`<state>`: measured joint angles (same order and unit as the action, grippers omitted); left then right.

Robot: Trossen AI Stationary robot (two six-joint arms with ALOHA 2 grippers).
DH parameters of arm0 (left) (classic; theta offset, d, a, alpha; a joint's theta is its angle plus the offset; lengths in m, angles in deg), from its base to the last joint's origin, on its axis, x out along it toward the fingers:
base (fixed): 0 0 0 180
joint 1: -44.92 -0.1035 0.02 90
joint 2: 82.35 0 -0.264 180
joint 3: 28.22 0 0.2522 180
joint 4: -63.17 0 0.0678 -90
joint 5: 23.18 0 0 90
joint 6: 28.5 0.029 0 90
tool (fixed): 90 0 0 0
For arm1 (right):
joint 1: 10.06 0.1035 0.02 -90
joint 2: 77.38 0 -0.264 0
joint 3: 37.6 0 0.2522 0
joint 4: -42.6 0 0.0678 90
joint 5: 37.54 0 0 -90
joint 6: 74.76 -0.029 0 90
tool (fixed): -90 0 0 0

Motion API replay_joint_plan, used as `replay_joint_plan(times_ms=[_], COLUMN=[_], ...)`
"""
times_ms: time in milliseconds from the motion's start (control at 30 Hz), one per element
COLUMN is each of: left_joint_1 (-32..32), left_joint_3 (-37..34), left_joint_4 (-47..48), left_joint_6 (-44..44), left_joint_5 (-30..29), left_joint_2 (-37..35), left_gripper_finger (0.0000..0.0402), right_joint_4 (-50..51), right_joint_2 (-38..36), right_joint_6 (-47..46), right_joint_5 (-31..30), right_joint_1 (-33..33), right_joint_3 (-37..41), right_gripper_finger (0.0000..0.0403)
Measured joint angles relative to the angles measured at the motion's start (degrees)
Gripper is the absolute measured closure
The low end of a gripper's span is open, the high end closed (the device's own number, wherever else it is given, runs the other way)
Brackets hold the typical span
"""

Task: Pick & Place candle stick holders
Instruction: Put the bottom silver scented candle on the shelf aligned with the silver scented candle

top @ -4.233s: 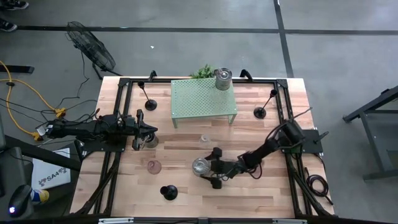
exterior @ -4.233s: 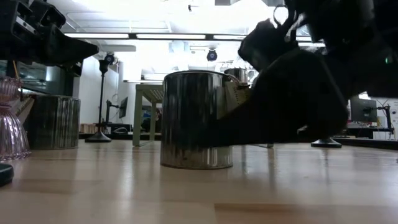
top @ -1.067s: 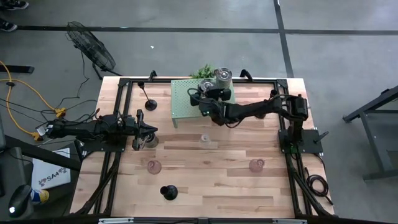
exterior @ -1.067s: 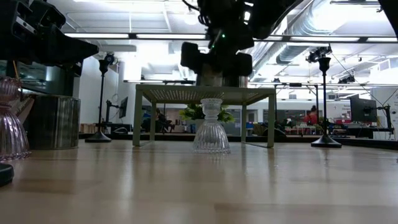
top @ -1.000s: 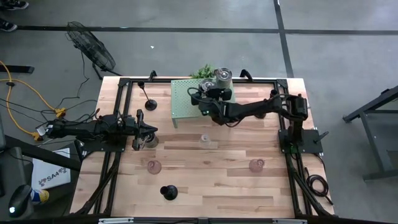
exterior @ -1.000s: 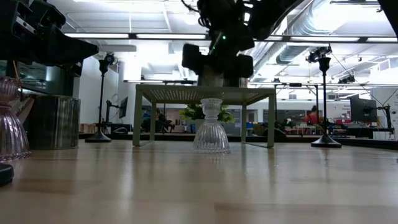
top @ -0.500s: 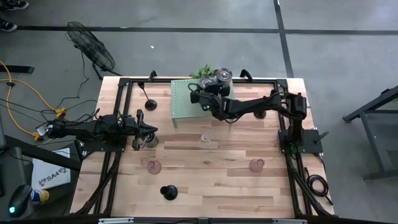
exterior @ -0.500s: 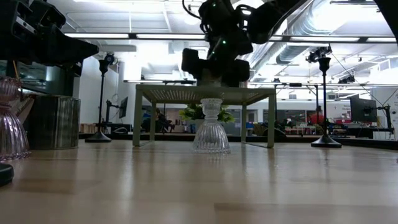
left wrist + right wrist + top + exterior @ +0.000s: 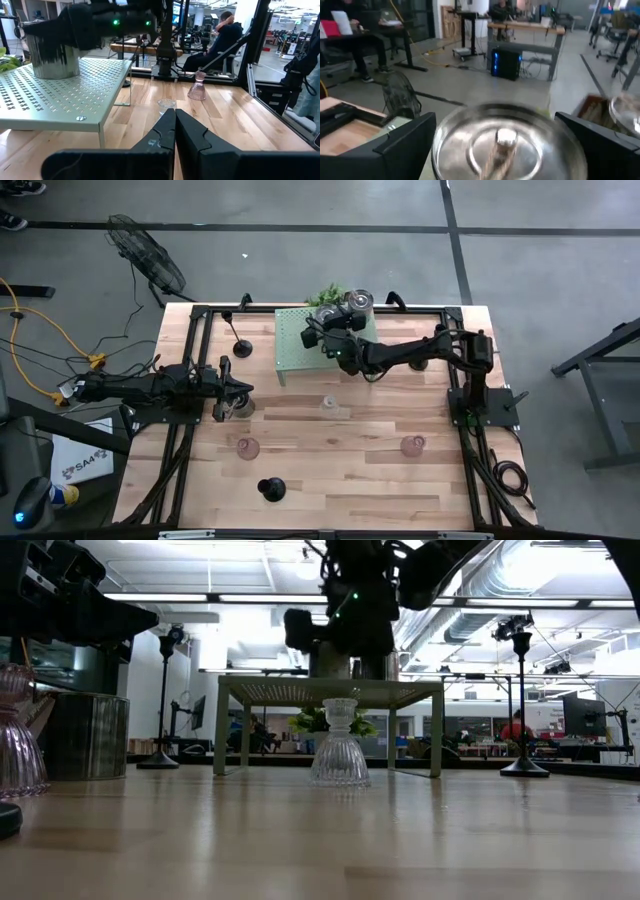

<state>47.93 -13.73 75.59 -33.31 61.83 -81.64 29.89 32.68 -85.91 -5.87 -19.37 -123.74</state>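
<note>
A shiny silver cup (image 9: pixel 505 145) stands on the pale green rack (image 9: pixel 300 355), next to a second silver cup (image 9: pixel 358 304). My right gripper (image 9: pixel 328 327) reaches level over the rack, open. Its fingers (image 9: pixel 395 150) stand on either side of the first cup. My left gripper (image 9: pixel 245 392) waits shut at the table's left, beside a third silver cup (image 9: pixel 85 735). On the table stand a clear glass holder (image 9: pixel 328 406), two pink ones (image 9: pixel 247 447) (image 9: pixel 411 446) and black ones (image 9: pixel 240 345) (image 9: pixel 271 488).
A leafy plant (image 9: pixel 328 293) sits behind the rack at the far edge. A black slim-stemmed holder (image 9: pixel 522 700) stands at the far right, partly under my right arm. A black frame runs around the table. Bare wood lies along the near middle and right.
My right gripper has rolled about its own axis and moved well up and toward the far side over the rack. Its fingers have spread a little wider. The silver cup stays upright on the rack.
</note>
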Motion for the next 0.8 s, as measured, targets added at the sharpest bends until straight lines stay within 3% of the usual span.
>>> replay_joint_plan(times_ms=[367, 500, 600, 800], left_joint_1=[0.00, 0.00, 0.00, 0.00], left_joint_3=[0.00, 0.00, 0.00, 0.00], left_joint_4=[0.00, 0.00, -0.01, -0.01], left_joint_6=[0.00, 0.00, -0.01, 0.01], left_joint_5=[0.00, 0.00, 0.00, 0.00], left_joint_2=[0.00, 0.01, 0.00, 0.00], left_gripper_finger=[0.0402, 0.0402, 0.0402, 0.0402], right_joint_4=[-9.48, -13.90, -14.57, -13.92], right_joint_2=[-0.02, -0.04, -1.09, -4.96], right_joint_6=[17.40, 24.09, 26.51, 30.33], right_joint_5=[-0.14, 2.93, 6.05, 6.06], right_joint_1=[-0.56, -0.56, -0.38, 1.42], right_joint_3=[0.00, 0.00, 0.00, 0.00], right_gripper_finger=[0.0005, 0.0006, 0.0006, 0.0007])
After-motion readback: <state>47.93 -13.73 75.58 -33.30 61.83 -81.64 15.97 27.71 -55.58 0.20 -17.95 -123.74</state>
